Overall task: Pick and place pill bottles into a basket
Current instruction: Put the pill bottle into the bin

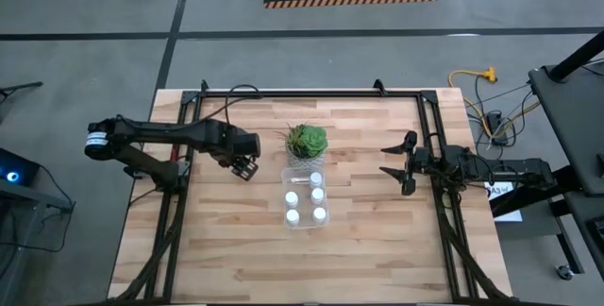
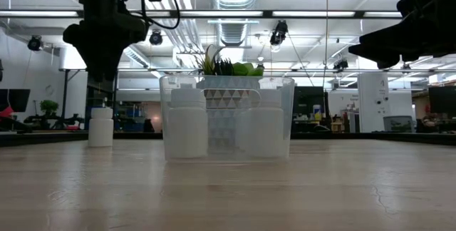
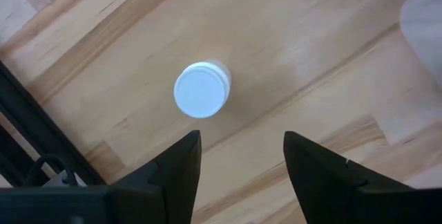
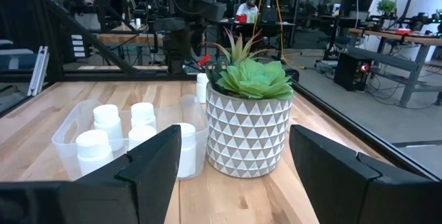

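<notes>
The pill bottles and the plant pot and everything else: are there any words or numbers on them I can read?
Pill bottles: plain white, no writing shows.
Basket: clear plastic, no label shows.
Plant pot: only a triangle pattern, no words.
White paper tag by the right arm: dark marks, too small and blurred to read.
So there is nothing I can read for sure.
</notes>
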Controlling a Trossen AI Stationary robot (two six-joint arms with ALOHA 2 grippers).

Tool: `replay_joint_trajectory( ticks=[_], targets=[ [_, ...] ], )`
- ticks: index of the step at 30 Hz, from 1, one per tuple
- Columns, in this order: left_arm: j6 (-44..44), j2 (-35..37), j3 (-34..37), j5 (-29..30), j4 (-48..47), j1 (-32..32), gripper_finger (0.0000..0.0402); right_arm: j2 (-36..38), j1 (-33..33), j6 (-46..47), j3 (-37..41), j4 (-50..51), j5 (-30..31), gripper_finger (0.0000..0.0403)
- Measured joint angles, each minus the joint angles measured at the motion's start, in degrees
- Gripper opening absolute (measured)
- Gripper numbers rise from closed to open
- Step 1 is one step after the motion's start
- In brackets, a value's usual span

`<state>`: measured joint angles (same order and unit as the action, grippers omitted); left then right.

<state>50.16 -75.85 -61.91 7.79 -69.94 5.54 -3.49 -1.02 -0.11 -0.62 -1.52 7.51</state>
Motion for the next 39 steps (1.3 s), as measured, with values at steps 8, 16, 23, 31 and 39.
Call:
replay_joint_trajectory(
  ticks=[8, 16, 23, 31, 39],
  targets=[
    [0.08, 0.0, 0.02, 0.02, -0.14, 0.13, 0.0247, 0.0, 0.0, -0.03, 0.0, 0.0, 0.0, 0.026],
    [0.5, 0.02, 0.07, 4.72, -4.67, 0.13, 0.0306, 0.0, 0.0, -0.03, 0.0, 0.0, 0.0, 0.026],
    [0.1, -0.07, 0.07, 3.5, -3.35, 0.13, 0.0318, 0.0, -0.02, 0.04, 0.0, 0.0, 0.0, 0.026],
    [-2.76, -0.09, 3.52, -1.53, 2.3, 2.71, 0.0319, 0.0, -0.01, 0.0, 0.0, 0.0, 0.0, 0.026],
    [-5.01, -0.07, 7.4, -1.69, 2.41, 4.62, 0.0319, 0.0, 0.0, -0.03, 0.0, 0.0, 0.0, 0.026]
  ],
)
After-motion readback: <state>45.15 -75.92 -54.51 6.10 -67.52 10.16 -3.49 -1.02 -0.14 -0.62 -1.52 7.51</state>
